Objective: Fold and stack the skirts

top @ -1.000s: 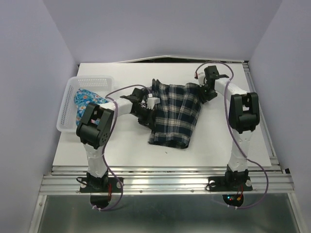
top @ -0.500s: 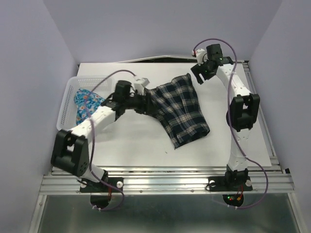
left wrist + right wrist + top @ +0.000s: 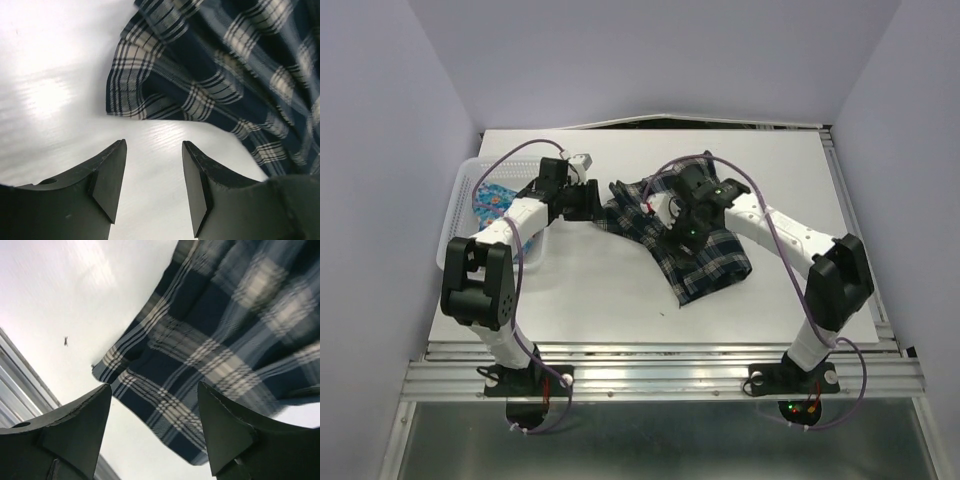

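The dark plaid skirt lies rumpled in the middle of the table, its long side running diagonally. My left gripper is open just off its left corner, and in the left wrist view only white table shows between the fingers of my left gripper, with the plaid skirt's corner ahead. My right gripper hovers open over the cloth, and my right gripper has the plaid skirt's edge below it, held by neither finger. The blue floral skirt lies bunched in the basket.
A white lattice basket stands at the table's left edge, close behind my left arm. The white table ends in a metal rail at the front. Lilac walls close in on three sides.
Both grippers have opened and let go of the plaid skirt. The right arm swung from the back right corner down over the cloth. The left gripper drew back to the left.
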`<action>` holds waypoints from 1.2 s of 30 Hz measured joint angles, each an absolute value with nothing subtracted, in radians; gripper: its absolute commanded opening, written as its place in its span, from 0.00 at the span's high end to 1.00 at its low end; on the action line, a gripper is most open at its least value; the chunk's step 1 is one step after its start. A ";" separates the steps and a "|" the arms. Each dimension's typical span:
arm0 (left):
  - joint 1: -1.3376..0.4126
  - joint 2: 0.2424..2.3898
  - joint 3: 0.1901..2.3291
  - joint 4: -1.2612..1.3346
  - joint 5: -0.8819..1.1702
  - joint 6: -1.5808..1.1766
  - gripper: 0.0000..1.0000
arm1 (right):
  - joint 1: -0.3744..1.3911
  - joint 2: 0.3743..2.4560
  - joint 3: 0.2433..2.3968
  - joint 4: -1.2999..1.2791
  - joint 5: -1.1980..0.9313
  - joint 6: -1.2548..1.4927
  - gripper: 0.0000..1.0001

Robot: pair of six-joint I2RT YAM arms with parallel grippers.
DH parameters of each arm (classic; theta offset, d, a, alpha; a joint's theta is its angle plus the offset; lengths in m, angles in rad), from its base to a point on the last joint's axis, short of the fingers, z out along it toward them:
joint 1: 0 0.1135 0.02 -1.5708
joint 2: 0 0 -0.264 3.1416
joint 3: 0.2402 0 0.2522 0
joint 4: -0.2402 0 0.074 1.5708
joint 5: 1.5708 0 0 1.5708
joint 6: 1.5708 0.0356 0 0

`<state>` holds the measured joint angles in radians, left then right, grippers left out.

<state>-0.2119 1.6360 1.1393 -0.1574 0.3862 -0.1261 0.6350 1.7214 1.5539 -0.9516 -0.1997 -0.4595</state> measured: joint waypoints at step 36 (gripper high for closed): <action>-0.202 1.798 1.077 -0.139 0.474 -0.078 0.40 | 0.579 1.670 1.034 -0.749 -0.060 -0.389 0.55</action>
<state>-0.2020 1.7977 1.0771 -0.1394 0.4736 -0.0776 0.5785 1.6699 1.0340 -0.7490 -0.0601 -0.3889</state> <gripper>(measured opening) 0.602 0.451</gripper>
